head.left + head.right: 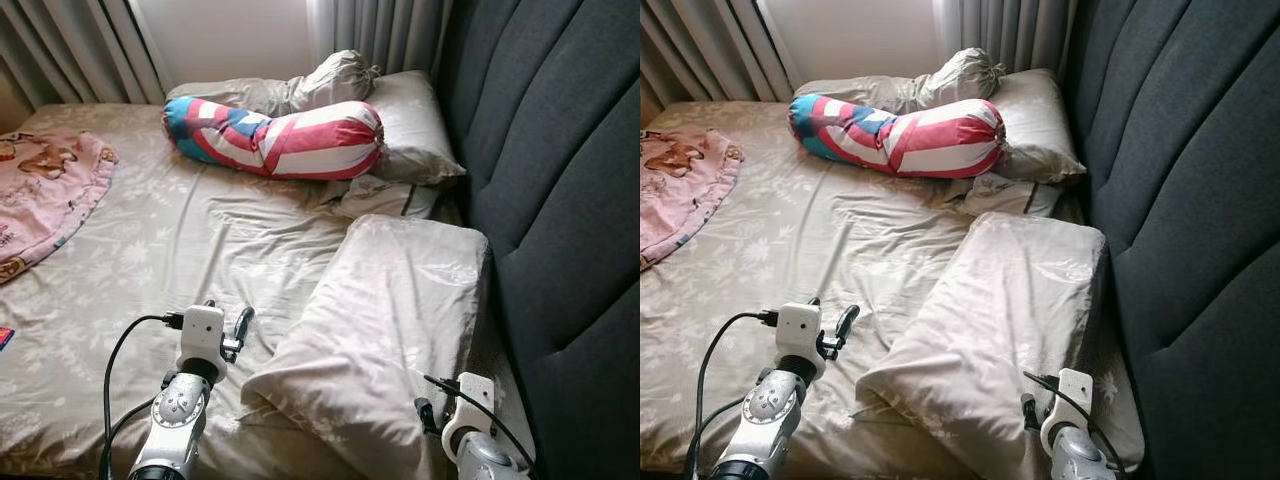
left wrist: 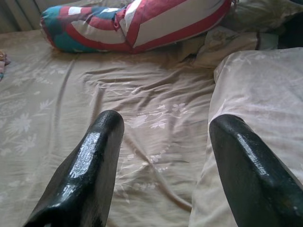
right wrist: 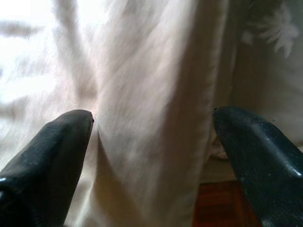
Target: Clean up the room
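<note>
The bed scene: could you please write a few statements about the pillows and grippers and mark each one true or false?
1. The striped bolster lies near the curtains. True.
2. The big beige pillow lies beside the dark headboard. True.
3. The left gripper is shut on the sheet. False: its fingers are open above the sheet.
4. The pink blanket covers the bolster. False: it lies apart, on the robot's left.
5. The right gripper is open around pillow fabric. True.

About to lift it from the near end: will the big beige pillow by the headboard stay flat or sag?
The beige pillow will probably sag; its cover is loose and wrinkled. Likely light for its bulk. The right gripper, open, straddles a soft fold, so fabric may bunch rather than lift cleanly.
</note>
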Robot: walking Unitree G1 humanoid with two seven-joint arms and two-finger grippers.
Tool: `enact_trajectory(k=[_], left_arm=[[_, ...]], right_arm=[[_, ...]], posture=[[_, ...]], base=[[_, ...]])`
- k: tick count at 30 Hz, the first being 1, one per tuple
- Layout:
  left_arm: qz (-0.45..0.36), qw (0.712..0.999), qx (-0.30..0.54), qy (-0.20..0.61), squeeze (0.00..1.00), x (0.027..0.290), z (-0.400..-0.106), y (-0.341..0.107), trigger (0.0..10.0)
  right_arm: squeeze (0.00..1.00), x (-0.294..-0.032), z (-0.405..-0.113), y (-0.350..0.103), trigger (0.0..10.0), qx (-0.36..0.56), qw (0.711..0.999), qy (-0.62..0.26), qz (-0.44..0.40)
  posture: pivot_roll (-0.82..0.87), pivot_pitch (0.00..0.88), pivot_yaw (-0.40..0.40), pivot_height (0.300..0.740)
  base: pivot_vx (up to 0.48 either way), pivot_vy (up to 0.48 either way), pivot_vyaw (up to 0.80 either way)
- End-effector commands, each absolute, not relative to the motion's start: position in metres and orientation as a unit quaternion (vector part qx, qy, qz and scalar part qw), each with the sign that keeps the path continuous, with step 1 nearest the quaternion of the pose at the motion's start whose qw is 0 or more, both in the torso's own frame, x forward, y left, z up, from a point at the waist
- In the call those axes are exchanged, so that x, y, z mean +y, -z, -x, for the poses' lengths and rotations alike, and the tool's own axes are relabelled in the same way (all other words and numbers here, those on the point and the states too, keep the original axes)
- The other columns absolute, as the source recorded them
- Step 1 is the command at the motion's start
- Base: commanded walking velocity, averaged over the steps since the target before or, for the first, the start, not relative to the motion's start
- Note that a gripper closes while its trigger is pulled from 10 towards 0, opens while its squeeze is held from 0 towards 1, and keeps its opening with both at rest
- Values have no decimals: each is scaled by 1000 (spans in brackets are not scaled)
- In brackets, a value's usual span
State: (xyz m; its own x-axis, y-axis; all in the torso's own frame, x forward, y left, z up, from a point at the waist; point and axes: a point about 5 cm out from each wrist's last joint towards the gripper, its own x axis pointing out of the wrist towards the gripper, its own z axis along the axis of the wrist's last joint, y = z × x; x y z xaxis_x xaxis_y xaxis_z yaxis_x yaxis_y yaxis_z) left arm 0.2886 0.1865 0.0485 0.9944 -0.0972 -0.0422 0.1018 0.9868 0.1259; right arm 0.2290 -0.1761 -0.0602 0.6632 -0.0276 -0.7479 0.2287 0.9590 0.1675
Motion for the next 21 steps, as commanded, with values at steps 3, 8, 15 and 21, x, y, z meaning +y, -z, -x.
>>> enact_trajectory(k=[3,8,15,21], left_arm=[[-65,996,26,50,0,192,-282,-46,10000],[-66,996,30,52,0,193,-278,-45,10000],[-68,996,31,57,0,193,-273,-45,10000],[-72,995,37,60,0,195,-265,-45,10000]], right_arm=[[0,-168,-220,67,10000,430,890,61,-140],[0,-168,-214,71,10000,447,883,70,-122],[0,-170,-215,70,10000,437,889,81,-114],[0,-171,-212,72,10000,438,887,91,-114]], posture=[[-48,117,10,691],[-47,132,19,691],[-38,145,23,691],[-20,175,33,691]], base=[[0,0,0],[0,0,0],[0,0,0],[0,0,0]])
